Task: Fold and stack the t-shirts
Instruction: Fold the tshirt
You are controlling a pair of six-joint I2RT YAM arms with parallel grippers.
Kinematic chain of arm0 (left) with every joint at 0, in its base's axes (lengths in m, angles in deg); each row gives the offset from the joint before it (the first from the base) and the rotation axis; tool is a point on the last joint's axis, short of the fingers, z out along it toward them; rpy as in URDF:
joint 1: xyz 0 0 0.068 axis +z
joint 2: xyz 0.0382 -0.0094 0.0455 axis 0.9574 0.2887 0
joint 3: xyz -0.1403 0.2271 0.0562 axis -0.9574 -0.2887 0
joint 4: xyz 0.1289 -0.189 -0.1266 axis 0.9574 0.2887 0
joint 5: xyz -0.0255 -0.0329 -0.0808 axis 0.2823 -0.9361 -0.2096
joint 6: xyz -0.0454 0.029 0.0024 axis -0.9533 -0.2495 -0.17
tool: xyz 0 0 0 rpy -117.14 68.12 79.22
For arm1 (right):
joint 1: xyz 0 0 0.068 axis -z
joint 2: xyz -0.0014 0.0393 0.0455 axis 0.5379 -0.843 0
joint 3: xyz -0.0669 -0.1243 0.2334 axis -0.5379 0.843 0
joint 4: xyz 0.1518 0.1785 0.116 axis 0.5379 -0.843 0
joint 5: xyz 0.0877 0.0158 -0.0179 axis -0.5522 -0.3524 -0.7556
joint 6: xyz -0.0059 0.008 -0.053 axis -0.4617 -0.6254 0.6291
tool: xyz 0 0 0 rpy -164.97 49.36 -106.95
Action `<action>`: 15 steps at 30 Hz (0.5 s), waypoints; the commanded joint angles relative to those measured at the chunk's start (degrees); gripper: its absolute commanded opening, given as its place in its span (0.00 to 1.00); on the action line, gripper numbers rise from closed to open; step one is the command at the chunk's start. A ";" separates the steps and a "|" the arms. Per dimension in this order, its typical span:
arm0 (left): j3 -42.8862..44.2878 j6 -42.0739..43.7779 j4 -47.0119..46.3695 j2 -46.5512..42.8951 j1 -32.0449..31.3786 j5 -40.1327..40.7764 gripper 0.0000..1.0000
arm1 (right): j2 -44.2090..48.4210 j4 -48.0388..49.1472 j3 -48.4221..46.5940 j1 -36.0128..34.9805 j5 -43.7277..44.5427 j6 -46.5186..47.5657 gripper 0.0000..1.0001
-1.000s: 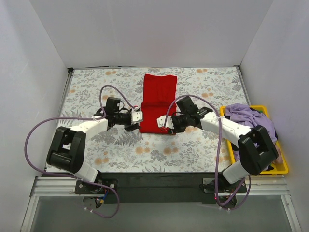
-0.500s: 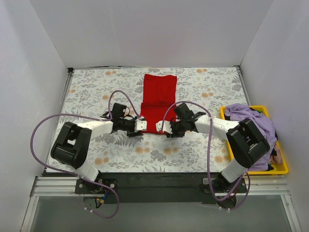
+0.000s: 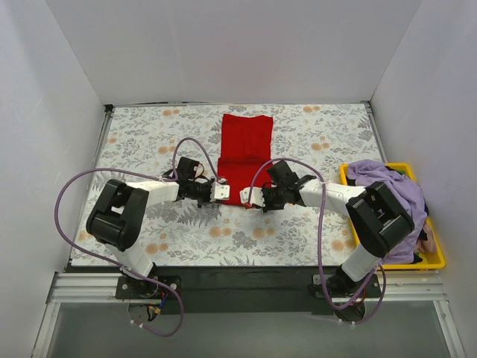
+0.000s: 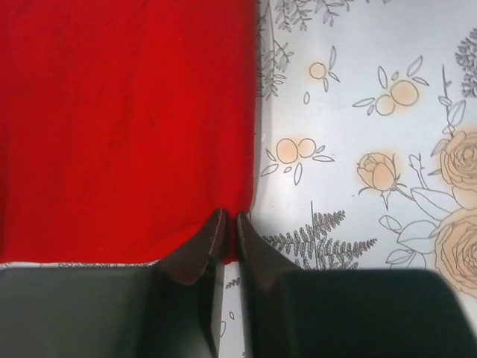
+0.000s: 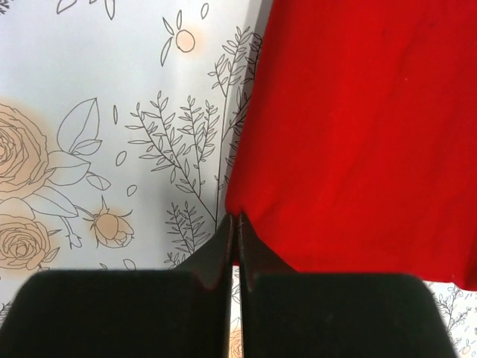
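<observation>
Plain red cloth t-shirt [image 3: 244, 149]: smooth long folded strip, flat mid-bench [image 3: 149, 134], floral print. Near corners pinched, one each, by left hand [image 4: 229, 227] and right hand [image 5: 235, 227]. Crumpled lilac cloth t-shirt [image 3: 380, 179] heaped in yellow plastic bin [image 3: 438, 261].

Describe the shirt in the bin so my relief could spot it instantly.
At the right edge of the floral table sits a yellow bin. Heaped in it and spilling over its rim is the lilac t-shirt: crumpled and pale, unlike the red t-shirt lying flat mid-table.

Flat t-shirt [image 3: 244, 145] centre — bin [image 3: 434, 263] right
</observation>
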 commanded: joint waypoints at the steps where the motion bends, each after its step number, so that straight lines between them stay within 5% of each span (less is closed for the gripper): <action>1: 1.52 0.34 2.71 0.97 -0.24 2.04 0.04 | -1.24 -0.14 0.85 0.07 2.51 -0.96 0.01; 8: 5.38 -2.47 6.39 -4.39 -0.24 -1.56 0.00 | 5.26 -3.56 -0.91 0.42 0.67 -2.45 0.01; 15: 19.44 -4.76 17.91 -4.66 1.17 -3.58 0.00 | 6.77 -14.72 -16.96 5.51 -3.20 -2.81 0.01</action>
